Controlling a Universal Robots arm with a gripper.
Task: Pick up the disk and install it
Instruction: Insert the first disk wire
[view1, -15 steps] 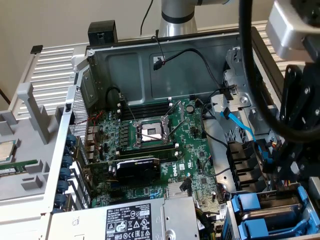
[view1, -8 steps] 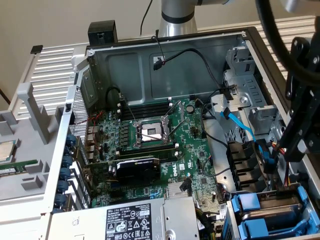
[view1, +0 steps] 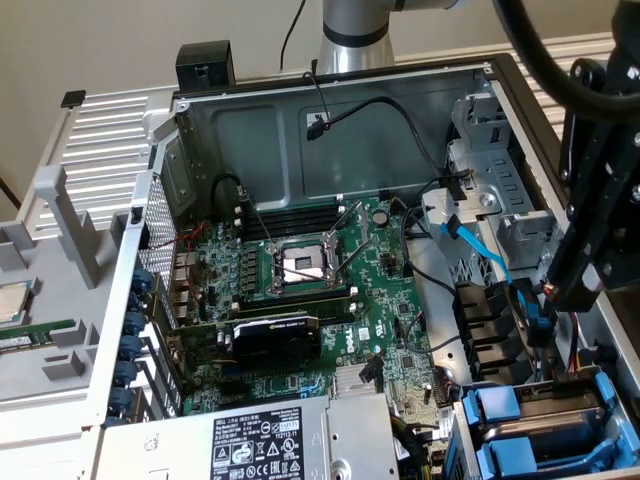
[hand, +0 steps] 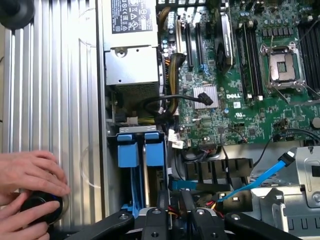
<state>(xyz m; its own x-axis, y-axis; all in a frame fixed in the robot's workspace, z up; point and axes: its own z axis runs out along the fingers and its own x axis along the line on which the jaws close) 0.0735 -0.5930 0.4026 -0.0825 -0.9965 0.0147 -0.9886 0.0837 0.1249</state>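
Observation:
Two alike bright blue carriers (hand: 127, 150) (hand: 154, 150) sit side by side in the bay at the case's corner, also seen in the exterior view as blue carriers (view1: 497, 403) (view1: 510, 455). The disk is in one of them; which one I cannot tell. My gripper (hand: 173, 197) hangs over the black slots (hand: 215, 170) just beside that bay, at the exterior view's right (view1: 548, 300). Its fingers (hand: 162, 202) stand a narrow gap apart with nothing visibly between them.
A blue data cable (hand: 260, 180) and red and black wires run under the gripper. The grey power-supply box (view1: 270, 440) stands next to the bay, the motherboard (view1: 300, 270) beyond. A person's hands (hand: 30, 175) rest on a black knob on the ribbed panel.

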